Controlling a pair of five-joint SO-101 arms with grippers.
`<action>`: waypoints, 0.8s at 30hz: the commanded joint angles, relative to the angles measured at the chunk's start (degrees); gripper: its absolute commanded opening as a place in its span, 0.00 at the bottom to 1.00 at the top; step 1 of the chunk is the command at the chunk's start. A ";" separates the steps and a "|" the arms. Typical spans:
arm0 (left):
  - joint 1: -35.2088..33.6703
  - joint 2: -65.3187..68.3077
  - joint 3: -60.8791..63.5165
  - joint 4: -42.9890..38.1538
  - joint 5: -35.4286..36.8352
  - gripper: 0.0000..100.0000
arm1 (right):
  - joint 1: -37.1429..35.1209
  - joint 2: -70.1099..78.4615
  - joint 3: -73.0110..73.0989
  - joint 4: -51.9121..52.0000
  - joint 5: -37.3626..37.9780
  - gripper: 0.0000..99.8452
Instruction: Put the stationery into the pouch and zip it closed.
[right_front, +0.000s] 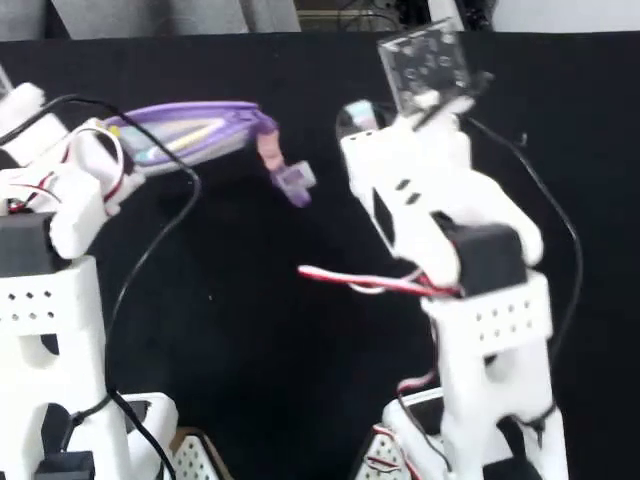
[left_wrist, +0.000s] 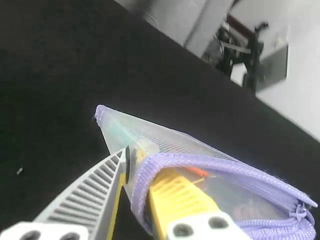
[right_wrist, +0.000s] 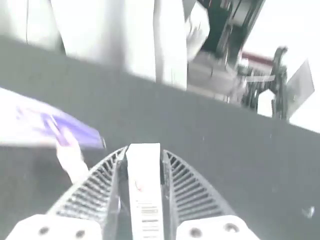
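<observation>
- Left gripper (left_wrist: 131, 167): I see its jaws closed on one wall of the pouch (left_wrist: 200, 155). The yellow finger (left_wrist: 175, 197) sits inside the parted purple zip and the grey finger (left_wrist: 95, 187) lies outside.
- Pouch (right_front: 190, 135): in the high view it lies at the upper left of the frame, held at its left end by the left arm and stretching toward the centre. An orange item (left_wrist: 197, 172) shows through its mesh wall.
- Zip pull (right_front: 290, 178): a pink and purple tag hangs from the pouch's right end, just left of the right arm.
- Right gripper (right_wrist: 144, 152): I read its jaws as narrow, clamped on a white block (right_wrist: 144, 195) that stands between the ribbed fingers. The gripper is near the zip pull but apart from it.
- Table (right_front: 250, 350): a black surface under both arms.
</observation>
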 joint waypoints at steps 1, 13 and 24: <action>4.53 -1.23 -3.03 0.26 -1.85 0.03 | -2.90 -5.41 -2.77 -5.27 -2.90 0.01; 6.99 5.10 -0.04 2.64 -4.22 0.03 | -15.91 -7.78 4.62 -24.35 -6.77 0.01; 6.64 5.45 -0.04 2.55 -4.22 0.03 | -19.96 -13.14 33.10 -59.43 -6.77 0.01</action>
